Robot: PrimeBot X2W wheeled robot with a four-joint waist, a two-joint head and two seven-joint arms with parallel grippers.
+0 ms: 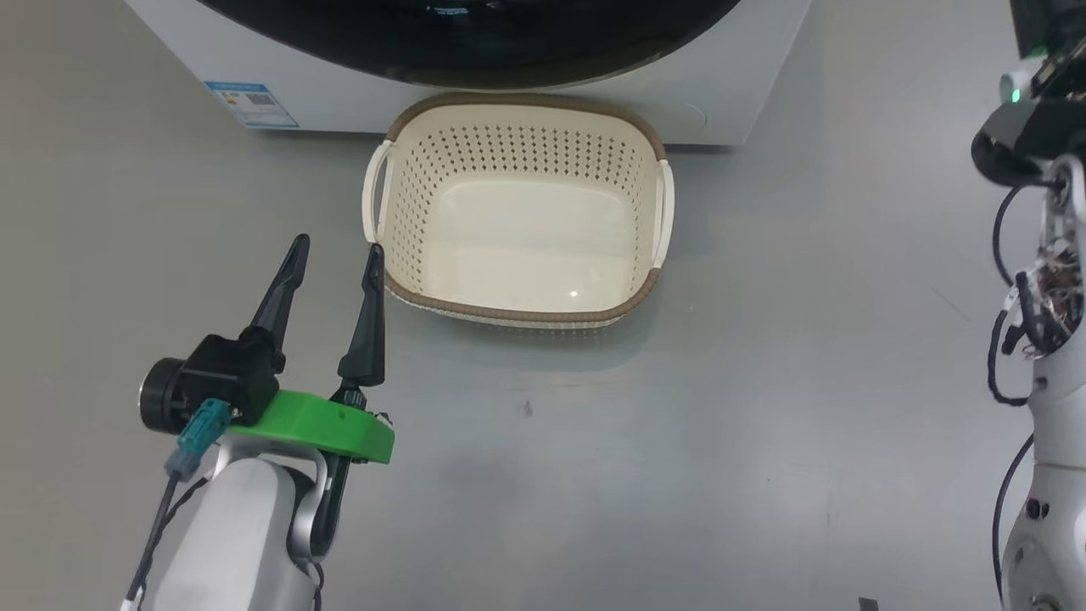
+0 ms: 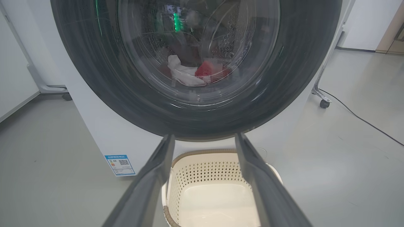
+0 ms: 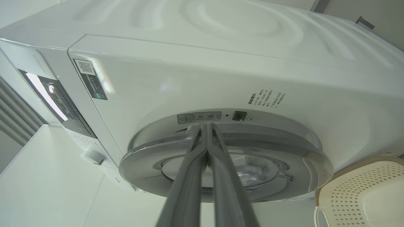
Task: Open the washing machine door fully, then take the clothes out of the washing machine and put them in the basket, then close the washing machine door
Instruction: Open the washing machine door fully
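Note:
The washing machine stands before me with the washing machine door standing slightly ajar. Behind the glass, the red and white clothes sit low in the drum. On the floor just in front rests the basket, with nothing in it. My left gripper is open beside the basket's near left corner, holding nothing. Fingers pressed together, my right gripper is shut, its tips at the door rim's edge.
My right forearm with loose cables rises along the head view's right edge. A blue label marks the washer's lower left. A caster and a floor cable lie right of the washer. The control panel has a knob.

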